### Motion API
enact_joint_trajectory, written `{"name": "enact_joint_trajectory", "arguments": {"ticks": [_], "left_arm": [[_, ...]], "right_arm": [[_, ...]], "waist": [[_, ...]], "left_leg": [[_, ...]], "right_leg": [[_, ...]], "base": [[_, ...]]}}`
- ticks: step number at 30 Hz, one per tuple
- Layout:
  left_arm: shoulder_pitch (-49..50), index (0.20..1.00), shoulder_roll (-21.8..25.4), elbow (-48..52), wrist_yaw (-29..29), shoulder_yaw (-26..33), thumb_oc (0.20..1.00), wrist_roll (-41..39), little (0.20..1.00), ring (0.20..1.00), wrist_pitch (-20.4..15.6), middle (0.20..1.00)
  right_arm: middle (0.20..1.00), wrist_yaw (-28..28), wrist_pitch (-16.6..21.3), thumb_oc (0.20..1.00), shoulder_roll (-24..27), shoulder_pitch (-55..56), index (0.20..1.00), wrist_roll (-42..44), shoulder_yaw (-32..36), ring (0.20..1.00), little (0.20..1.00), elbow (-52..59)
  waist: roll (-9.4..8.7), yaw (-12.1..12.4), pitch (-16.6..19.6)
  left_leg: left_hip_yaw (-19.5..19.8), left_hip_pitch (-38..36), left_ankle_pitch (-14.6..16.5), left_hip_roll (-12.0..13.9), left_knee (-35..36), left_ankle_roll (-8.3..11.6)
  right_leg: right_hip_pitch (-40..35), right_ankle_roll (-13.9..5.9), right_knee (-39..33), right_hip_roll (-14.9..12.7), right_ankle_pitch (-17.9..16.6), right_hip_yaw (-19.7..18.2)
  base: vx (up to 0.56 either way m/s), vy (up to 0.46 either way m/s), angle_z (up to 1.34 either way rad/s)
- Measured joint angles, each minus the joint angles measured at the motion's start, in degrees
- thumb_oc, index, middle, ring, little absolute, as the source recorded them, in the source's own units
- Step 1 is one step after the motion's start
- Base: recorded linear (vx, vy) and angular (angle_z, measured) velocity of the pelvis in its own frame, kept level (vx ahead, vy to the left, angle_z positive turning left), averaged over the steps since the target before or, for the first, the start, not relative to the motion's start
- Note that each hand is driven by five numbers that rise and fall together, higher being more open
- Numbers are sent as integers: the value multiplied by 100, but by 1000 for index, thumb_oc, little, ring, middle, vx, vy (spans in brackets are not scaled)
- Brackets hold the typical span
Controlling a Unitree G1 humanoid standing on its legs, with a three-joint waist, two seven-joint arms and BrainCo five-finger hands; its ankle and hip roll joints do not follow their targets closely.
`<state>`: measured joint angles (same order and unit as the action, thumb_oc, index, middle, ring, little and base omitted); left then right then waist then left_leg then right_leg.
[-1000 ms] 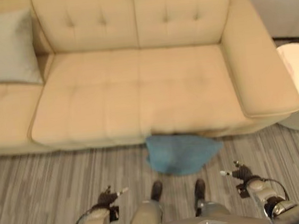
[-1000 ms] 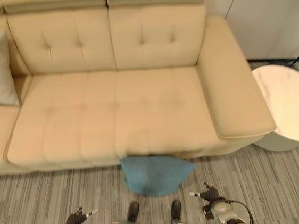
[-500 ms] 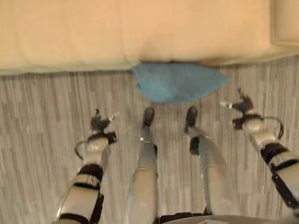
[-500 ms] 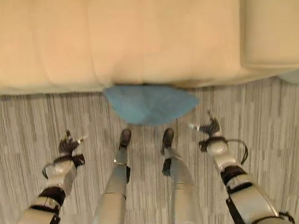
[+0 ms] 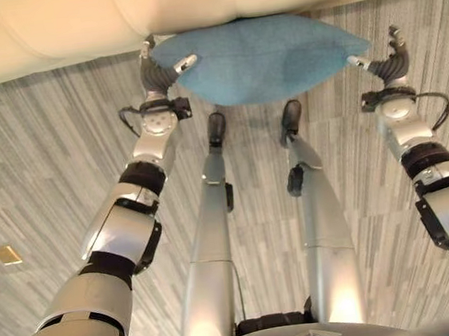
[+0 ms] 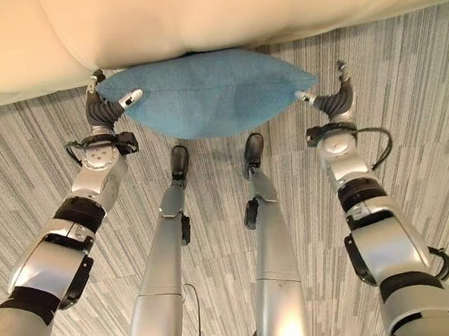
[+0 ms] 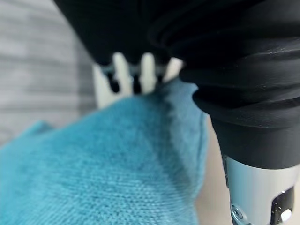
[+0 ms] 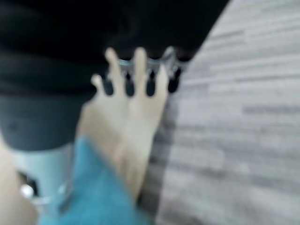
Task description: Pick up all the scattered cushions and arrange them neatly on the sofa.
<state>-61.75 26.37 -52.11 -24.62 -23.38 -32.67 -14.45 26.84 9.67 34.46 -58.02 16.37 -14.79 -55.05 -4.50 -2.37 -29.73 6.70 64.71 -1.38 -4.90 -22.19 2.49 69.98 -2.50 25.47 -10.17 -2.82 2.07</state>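
Note:
A blue cushion (image 5: 261, 56) lies on the floor against the front edge of the beige sofa (image 5: 73, 23). My left hand (image 5: 154, 75) is at the cushion's left corner, its thumb resting on the fabric. In the left wrist view its fingers (image 7: 123, 70) are straight and the cushion (image 7: 93, 168) lies against the palm. At the cushion's right corner is my right hand (image 5: 390, 62), its thumb tip at the corner. The right wrist view shows straight fingers (image 8: 140, 70) over the floor and the cushion (image 8: 89, 197) beside the thumb.
The sofa's (image 6: 192, 11) seat front overhangs the cushion's far edge. Grey striped plank floor (image 6: 424, 83) spreads on both sides. A small yellow floor plate (image 5: 6, 254) sits at the far left.
The camera has tipped further down and closer to the floor. Both hands have reached forward from beside the feet to the two ends of the blue cushion.

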Motion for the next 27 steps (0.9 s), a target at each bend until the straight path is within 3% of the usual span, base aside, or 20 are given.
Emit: {"name": "enact_joint_trajectory", "arguments": {"ticks": [7, 15, 17, 27], "left_arm": [[80, 1000, -139, 105, -60, 20, 1000, -7, 1000, 1000, 13, 1000], [193, 1000, -195, 259, -82, 98, 1000, -4, 1000, 1000, 7, 1000], [148, 1000, -111, 370, -107, 110, 1000, 6, 1000, 1000, -5, 1000], [266, 1000, -92, 577, -358, 183, 1000, 83, 1000, 1000, -23, 1000]], "right_arm": [[1000, 16, 72, 1000, 104, -276, 1000, 113, -374, 1000, 1000, 97], [1000, 40, 91, 1000, -208, -156, 1000, 128, -434, 1000, 1000, 522], [1000, 94, 111, 1000, -310, 116, 1000, 11, -467, 1000, 1000, 1270], [1000, 250, 331, 1000, -181, 1464, 1000, -501, 202, 1000, 1000, 2714]], "waist": [[-6, -43, -3], [-23, -58, 19], [-74, -104, 53], [-185, -332, 112]], "left_leg": [[-143, 304, 16, 0, -101, -1], [-184, 434, 7, 27, -45, -6], [-205, 439, -147, 82, 274, 5], [-215, 401, -169, 94, 288, -14]], "right_leg": [[383, -5, 115, 32, -41, -181], [514, -36, -23, 78, -104, -241], [516, -18, -360, 132, -319, -230], [409, -67, -545, 153, -408, -212]], "base": [[24, -2, -5], [0, -9, -3], [-40, -2, -10], [-2, 5, -2]]}}
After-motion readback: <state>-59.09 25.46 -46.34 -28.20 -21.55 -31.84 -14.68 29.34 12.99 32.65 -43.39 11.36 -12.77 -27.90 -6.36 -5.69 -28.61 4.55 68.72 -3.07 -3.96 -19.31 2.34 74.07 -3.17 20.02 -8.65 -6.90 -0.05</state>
